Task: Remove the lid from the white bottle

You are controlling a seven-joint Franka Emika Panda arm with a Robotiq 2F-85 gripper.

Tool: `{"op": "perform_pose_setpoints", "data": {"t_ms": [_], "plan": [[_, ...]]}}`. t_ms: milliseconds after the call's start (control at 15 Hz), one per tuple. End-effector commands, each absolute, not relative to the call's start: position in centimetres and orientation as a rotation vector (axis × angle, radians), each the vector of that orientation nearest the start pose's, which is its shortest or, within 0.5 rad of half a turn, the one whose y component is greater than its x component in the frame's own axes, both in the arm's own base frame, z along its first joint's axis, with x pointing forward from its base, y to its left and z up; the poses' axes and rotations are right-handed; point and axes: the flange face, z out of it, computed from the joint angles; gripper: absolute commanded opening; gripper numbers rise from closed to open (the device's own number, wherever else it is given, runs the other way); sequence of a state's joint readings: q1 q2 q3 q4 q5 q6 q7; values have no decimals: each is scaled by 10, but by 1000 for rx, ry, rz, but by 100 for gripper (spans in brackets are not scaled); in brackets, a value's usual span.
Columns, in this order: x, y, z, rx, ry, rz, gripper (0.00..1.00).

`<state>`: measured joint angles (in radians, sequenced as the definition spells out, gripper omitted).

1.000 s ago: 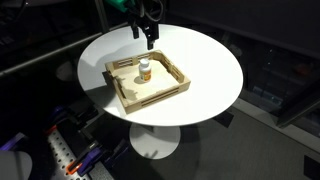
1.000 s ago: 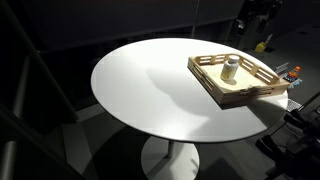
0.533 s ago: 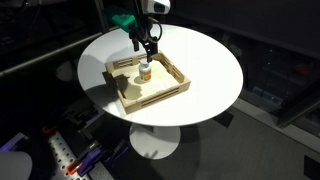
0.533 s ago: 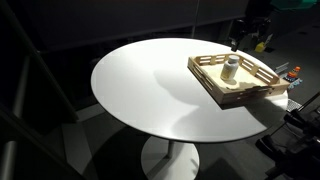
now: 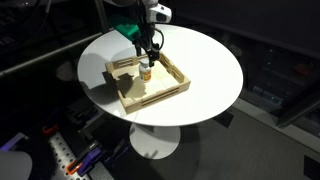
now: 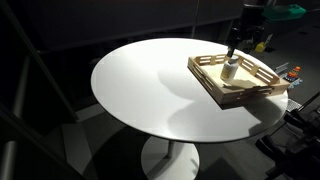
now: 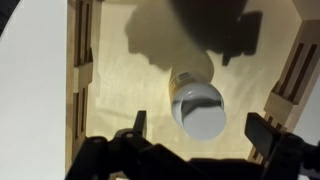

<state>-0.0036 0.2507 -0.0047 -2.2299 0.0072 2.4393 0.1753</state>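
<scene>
Your small round white lid (image 7: 198, 112) is still on the white bottle (image 5: 145, 71), a little upright pill-type container with an orange-brown band. In the wrist view the lid lies toward 4 o'clock of centre. The bottle stands on the floor of the shallow wooden slatted tray (image 5: 127, 99), which rests on the round white table (image 6: 140, 80). Your gripper (image 7: 198, 132) hangs directly above, spread wide, its dark fingers (image 7: 138, 128) at 9 and 3 o'clock of the lid, clear of it.
</scene>
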Motion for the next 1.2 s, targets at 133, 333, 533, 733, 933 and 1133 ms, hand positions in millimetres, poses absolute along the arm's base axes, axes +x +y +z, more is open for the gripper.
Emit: {"op": "perform_pose_setpoints", "data": {"t_ms": [133,333,533,733,933,1133], "plan": [[557,0,248,-3143,303,48,100],[561,3,244,-3148,298,55,96],[563,6,243,-3151,289,55,88],[564,8,243,-3154,279,53,76],[565,11,245,-3157,269,46,70],[566,11,247,-3161,263,42,66]]}}
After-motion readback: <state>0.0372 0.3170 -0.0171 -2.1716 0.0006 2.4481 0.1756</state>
